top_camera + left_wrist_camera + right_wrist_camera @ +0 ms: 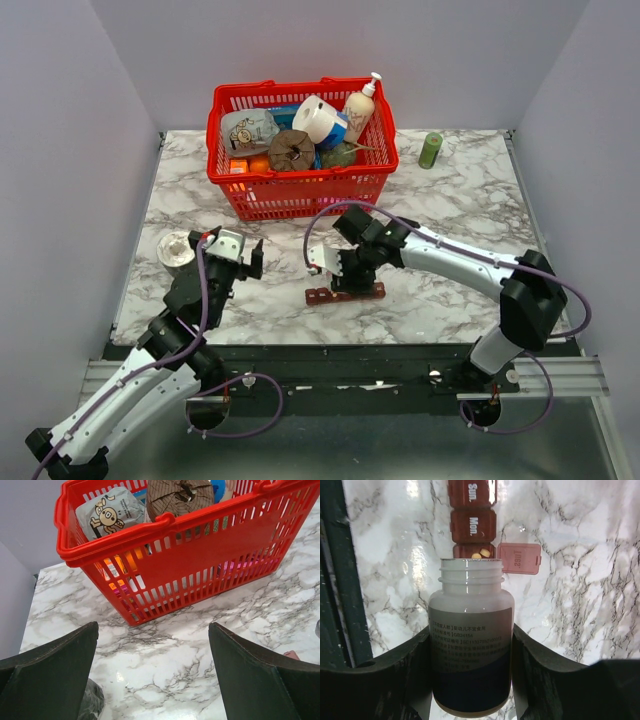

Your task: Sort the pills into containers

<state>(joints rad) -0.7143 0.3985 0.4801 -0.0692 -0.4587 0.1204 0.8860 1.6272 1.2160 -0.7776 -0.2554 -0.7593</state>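
Over the containers (472,527), right fingers (547,672) clamp an uncapped bottle (470,645) half-hiding one open compartment (475,554); left fingers (55,665) gape

I count 1 red basket (300,190). Inside I can pick out 4 things: 1 pouch (247,130) w/ a cartoon dog, 1 white roll (316,117), 1 brown bundle (291,150), 1 pump bottle (360,108). On the table: 1 green tube (430,150), 1 round silver thing (177,249), 1 pill box (471,510). R wrist cam shows 3 of its cells, 1 w/ its lid (519,558) open, 2 pills (481,554) inside. 1 open pill bottle (470,650).
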